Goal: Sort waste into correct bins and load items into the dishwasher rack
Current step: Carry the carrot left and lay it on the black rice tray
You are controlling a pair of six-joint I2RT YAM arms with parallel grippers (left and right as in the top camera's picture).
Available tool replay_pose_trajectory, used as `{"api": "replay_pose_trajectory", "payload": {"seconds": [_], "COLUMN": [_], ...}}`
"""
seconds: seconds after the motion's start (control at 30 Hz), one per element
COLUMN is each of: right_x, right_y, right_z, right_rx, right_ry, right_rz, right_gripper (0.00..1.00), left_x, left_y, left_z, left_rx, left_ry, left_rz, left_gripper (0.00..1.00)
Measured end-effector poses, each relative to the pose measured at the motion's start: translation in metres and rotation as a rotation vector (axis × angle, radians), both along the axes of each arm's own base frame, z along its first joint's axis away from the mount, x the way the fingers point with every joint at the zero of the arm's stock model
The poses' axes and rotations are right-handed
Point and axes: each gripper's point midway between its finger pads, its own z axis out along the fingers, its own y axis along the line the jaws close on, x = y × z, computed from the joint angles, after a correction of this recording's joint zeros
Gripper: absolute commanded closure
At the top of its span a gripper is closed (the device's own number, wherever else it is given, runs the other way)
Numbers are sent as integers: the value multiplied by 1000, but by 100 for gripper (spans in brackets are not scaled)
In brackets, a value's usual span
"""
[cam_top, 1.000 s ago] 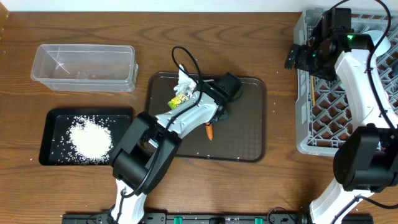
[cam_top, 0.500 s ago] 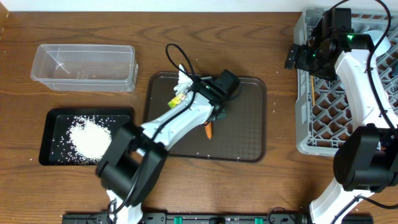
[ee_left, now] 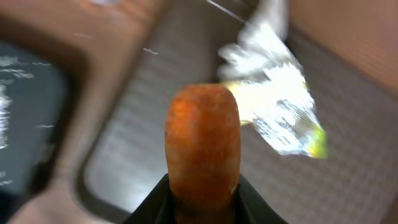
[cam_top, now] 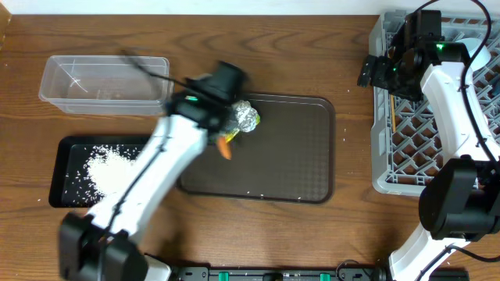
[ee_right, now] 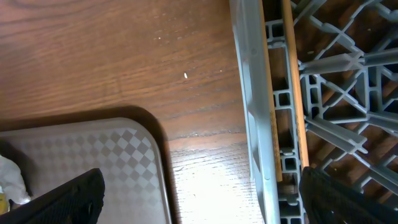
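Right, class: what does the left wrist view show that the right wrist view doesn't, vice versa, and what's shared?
Left wrist only: the carrot pinched between the left fingers, and the black tray. Right wrist only: the grey rack with wooden chopsticks in it. Both: the brown tray and the wrapper, though the right wrist catches only its edge.

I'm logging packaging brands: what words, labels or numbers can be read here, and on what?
None can be read.
The crumpled wrapper on the brown tray carries green-yellow print, too blurred to read.
Nothing else shows lettering.
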Motion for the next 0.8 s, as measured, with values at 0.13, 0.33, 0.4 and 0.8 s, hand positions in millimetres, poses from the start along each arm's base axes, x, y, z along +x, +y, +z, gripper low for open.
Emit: {"api": "replay_pose_trajectory", "payload": {"seconds": [0.13,0.33,0.4,0.8], "right_x": [0,0,0,0], "right_y": [0,0,0,0], "right_z": [0,0,0,0], "right_rx": [0,0,0,0], "right_ry": [0,0,0,0], "right_rz": [0,0,0,0], "right_gripper": [1,1,1,1], "left_x": [2,-4,-11,-55], "left_y": [63,154,177,261], "left_z": [7,1,-2,-67], "left_rx": [4,5,-1,-33], "left_ry": [10,46,65,226], "left_rz": [175,444,518,844], "left_gripper": [79,80,79,69]}}
